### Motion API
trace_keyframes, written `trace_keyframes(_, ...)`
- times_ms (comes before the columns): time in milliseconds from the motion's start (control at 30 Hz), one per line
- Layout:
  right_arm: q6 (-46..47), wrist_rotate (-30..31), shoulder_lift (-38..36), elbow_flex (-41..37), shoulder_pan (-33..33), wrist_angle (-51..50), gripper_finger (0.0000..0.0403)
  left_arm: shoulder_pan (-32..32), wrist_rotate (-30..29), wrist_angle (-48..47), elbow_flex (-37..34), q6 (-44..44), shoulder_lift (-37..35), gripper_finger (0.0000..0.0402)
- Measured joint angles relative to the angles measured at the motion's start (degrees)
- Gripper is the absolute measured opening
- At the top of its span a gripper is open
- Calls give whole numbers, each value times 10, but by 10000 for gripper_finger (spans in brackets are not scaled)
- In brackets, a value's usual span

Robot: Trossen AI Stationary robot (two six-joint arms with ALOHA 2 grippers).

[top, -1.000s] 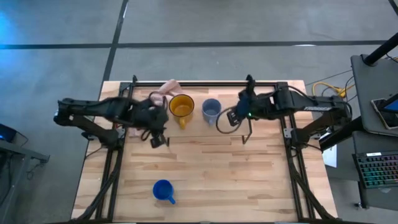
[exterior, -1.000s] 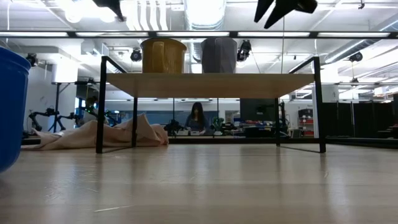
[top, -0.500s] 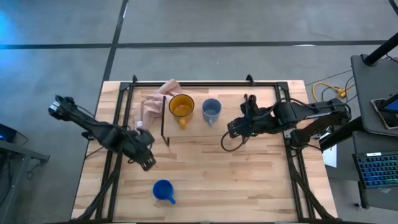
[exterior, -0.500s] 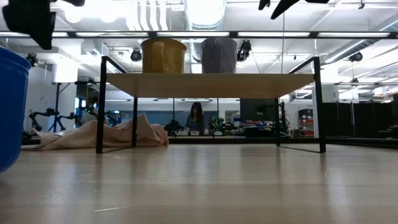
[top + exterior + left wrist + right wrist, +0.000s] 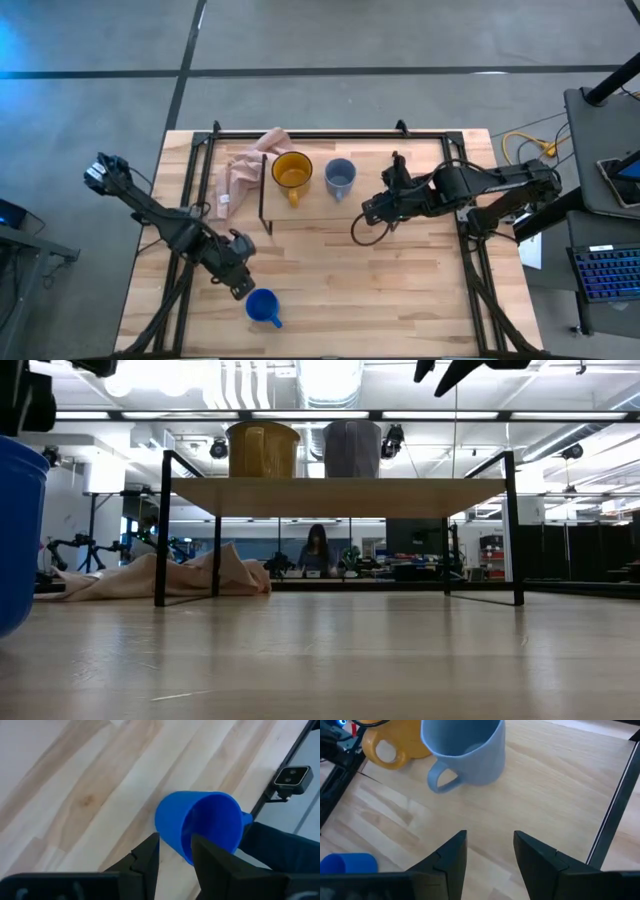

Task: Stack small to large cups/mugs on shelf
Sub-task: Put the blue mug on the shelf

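The yellow mug point(image 5: 291, 172) and the grey-blue mug point(image 5: 340, 177) stand upright side by side on the shelf's plank top point(image 5: 340, 484), with their handles toward the near edge. The bright blue mug point(image 5: 262, 306) stands upright on the table near its front edge. My left gripper point(image 5: 242, 287) is open just above the blue mug's left rim point(image 5: 172, 827). One finger point(image 5: 146, 854) is outside the wall and the other point(image 5: 210, 854) is over the mouth. I see no touch. My right gripper point(image 5: 366, 212) is open and empty. It hangs over the shelf's right part and faces the grey-blue mug point(image 5: 465, 750).
A pink cloth point(image 5: 240, 168) lies crumpled by the shelf's left end, partly under it point(image 5: 180, 575). The shelf's black wire legs point(image 5: 160, 530) stand on the table. Bare tabletop point(image 5: 380, 290) lies between the shelf and the near edge. A person sits far behind the table point(image 5: 316, 550).
My left gripper has left the shelf's left end beside the yellow mug. It has gone toward the table's near edge and down to the blue mug. My right gripper has drawn back a little from the grey-blue mug toward the near edge. The mugs have not moved.
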Motion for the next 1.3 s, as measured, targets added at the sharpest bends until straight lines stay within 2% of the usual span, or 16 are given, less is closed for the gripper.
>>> trace_keyframes(433, 25, 0, 0, 0, 26, -25, 155, -43, -2, 68, -3, -38, 55, 98)
trace_keyframes(1033, 34, 0, 0, 0, 42, -33, 155, -51, -10, 102, 0, -31, 167, 96)
trace_keyframes(1133, 36, 0, 0, 0, 46, -39, 155, -51, -11, 101, 9, -12, 169, 75)
trace_keyframes(1300, 61, 0, 0, 0, 65, -46, 155, -36, -25, 79, 31, 56, 163, 9)
